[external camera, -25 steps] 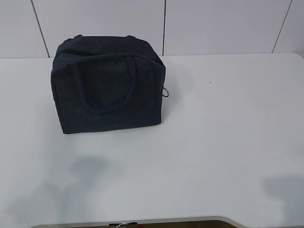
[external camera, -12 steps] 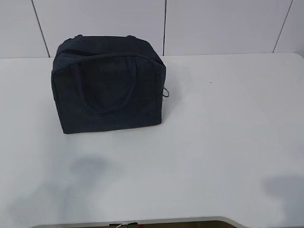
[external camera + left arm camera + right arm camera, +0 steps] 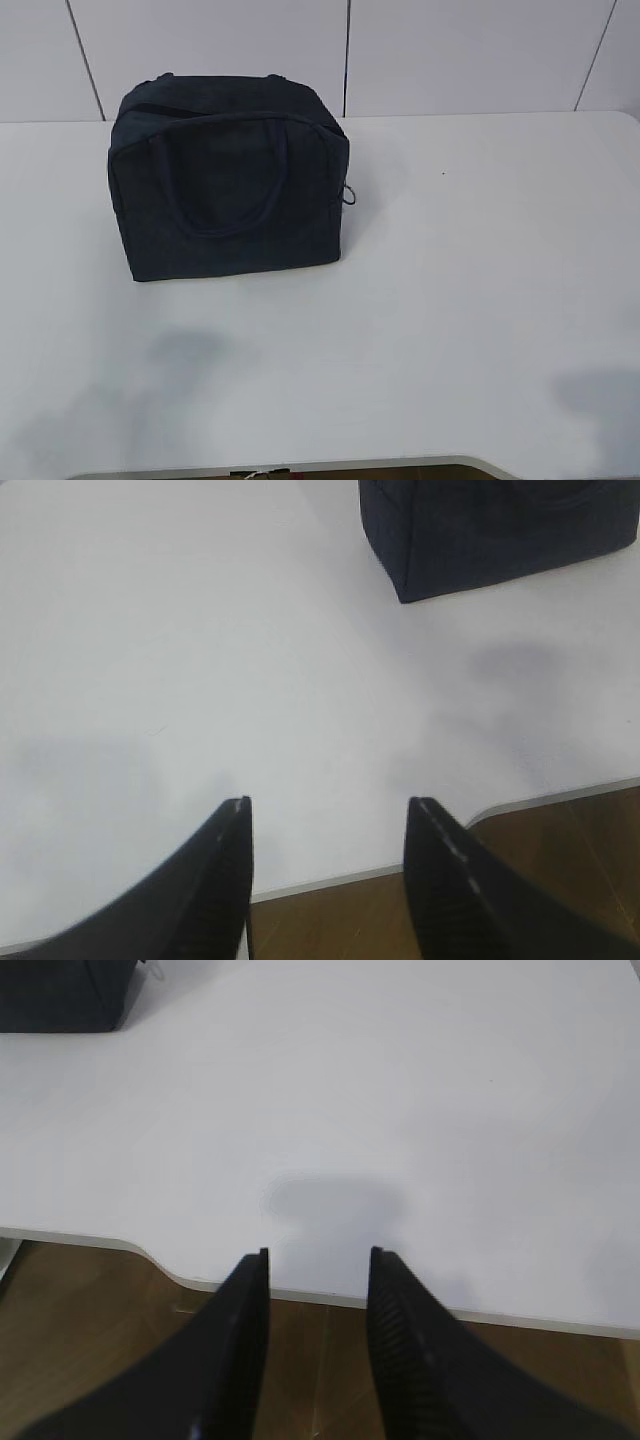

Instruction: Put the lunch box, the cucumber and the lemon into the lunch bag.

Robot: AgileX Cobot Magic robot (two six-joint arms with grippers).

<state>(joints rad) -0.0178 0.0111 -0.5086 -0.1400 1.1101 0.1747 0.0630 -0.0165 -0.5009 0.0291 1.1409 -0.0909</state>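
The lunch bag (image 3: 229, 180) is sitting toward the far left corner of the table (image 3: 450, 300), upright, its front handle (image 3: 228, 170) lying flat against the near face and a silver ring pull (image 3: 349, 194) hanging at its right end. Its top is looking drawn shut, though the zipper line itself is too dark to read. No lunch box, cucumber or lemon is showing anywhere on the tabletop, so in my judgement all three are already sitting inside and the packing is finishing.

The left gripper (image 3: 330, 805) is hovering over the near edge of the table with its jaws apart and nothing between them; the bag (image 3: 500, 530) is lying ahead of it and off to its right, well apart. The right gripper (image 3: 318, 1253) is hanging just off the near edge further right, jaws likewise parted and empty, with only a corner of the bag (image 3: 62, 995) showing at the far left of its view.

The bag's long axis is running left to right, parallel to the near edge. The left arm is looking nearer to the bag, while the ring pull is facing the right arm's side
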